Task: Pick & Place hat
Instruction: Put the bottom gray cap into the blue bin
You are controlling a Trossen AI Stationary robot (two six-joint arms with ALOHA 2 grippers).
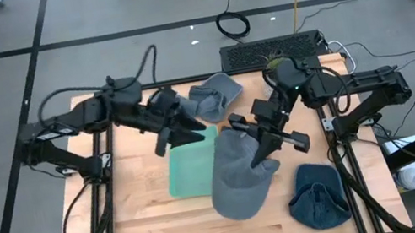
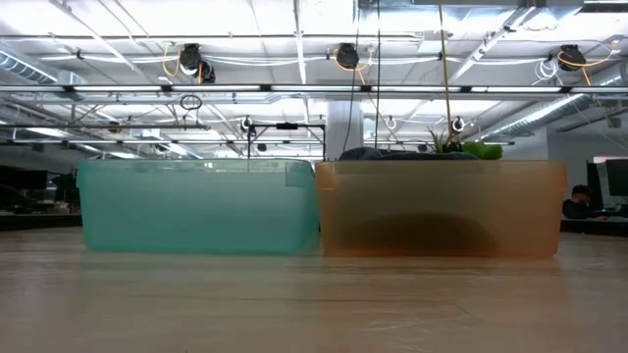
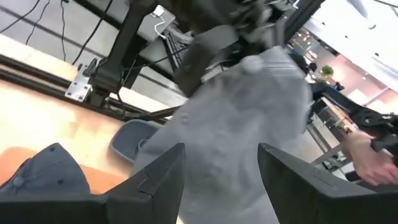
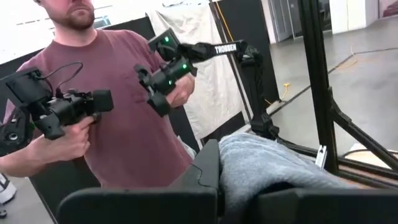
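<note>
Holding: my right gripper (image 1: 264, 154) is clamped tight on the light grey hat (image 1: 240, 181), which hangs over the middle of the table (image 1: 159, 228), its lower part draped beside the teal bin (image 1: 191, 171).
Left fingers: my left gripper (image 1: 193, 129) has its fingers (image 3: 155, 180) spread partway with nothing between them, pointed at the hanging hat from over the teal bin.
Risk: I judge the soft fabric could slip from my pinch, or land on the bin's rim rather than inside, if I let go while it sags off-centre.
Risk two: my two arms are close; reaching in with the left could snag the cloth.
Teal bin: looks empty from above.
Orange bin (image 2: 442, 211): something dark shows over its rim.
Elsewhere: a grey-blue hat (image 1: 217, 95) lies behind, a dark blue hat (image 1: 318, 196) on my right.
Beyond: a person (image 4: 118, 106) holds controllers.
</note>
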